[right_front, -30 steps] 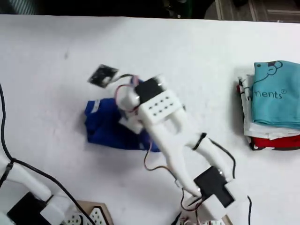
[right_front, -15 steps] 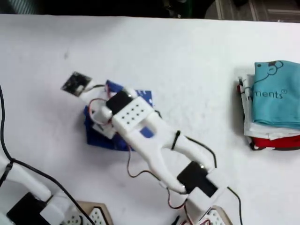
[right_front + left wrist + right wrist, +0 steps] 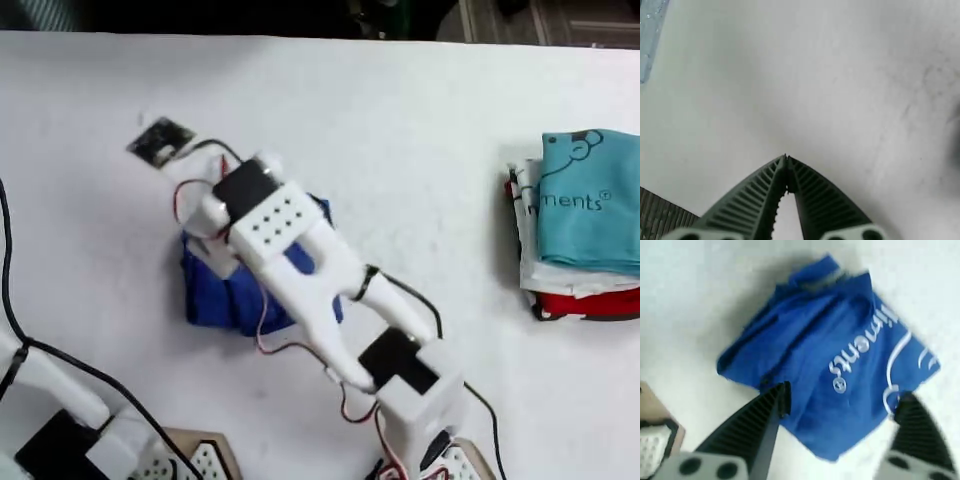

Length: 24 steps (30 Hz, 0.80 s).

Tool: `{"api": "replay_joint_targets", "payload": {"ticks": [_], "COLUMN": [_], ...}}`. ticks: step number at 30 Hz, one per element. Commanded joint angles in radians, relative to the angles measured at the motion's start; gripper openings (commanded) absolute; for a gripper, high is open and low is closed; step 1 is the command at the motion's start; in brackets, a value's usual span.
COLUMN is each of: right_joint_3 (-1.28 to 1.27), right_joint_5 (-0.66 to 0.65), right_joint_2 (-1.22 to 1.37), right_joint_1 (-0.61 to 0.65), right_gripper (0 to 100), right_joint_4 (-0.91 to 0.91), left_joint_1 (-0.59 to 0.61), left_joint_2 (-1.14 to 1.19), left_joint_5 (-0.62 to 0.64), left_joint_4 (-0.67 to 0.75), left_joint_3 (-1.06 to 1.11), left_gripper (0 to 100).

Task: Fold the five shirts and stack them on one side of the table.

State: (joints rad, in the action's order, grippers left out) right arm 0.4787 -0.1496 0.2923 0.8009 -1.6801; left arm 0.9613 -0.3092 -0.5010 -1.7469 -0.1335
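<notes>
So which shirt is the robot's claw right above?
The blue shirt, lying alone under the open right gripper. The other shirts, teal one on top, sit stacked far off to one side.

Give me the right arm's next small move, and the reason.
Probably lower the right gripper and close it on the rumpled blue cloth shirt. Its jaws stand open over the shirt, which lies well apart from the stack of folded shirts.

left tool (image 3: 786, 175) tips together, over bare white table (image 3: 805, 75)
</notes>
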Motion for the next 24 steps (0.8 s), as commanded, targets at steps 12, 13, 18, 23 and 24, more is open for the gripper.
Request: {"api": "replay_joint_targets", "payload": {"ticks": [12,13,18,23,24], "right_joint_3": [-0.413,-0.431,-0.376,-0.103,-0.032], "right_joint_5": [-0.060,-0.060,-0.060,-0.060,-0.060], "right_joint_2": [-0.002,-0.001,0.048,0.105,0.105], "right_joint_1": [-0.036,-0.007,0.102,0.139,0.136], "right_gripper": [1.8,1.8,1.8,1.8,1.8], "right_joint_4": [0.099,0.153,0.366,0.351,0.317], "left_joint_1": [-0.012,-0.012,-0.012,-0.010,-0.010], "left_joint_2": [-0.033,-0.033,-0.035,-0.035,-0.035], "left_joint_5": [-0.002,-0.002,-0.002,-0.002,-0.002], "left_joint_4": [0.003,0.003,0.002,0.002,0.002], "left_joint_3": [-0.005,-0.005,-0.005,-0.006,-0.006], "left_gripper": [2,2,2,2,2]}}
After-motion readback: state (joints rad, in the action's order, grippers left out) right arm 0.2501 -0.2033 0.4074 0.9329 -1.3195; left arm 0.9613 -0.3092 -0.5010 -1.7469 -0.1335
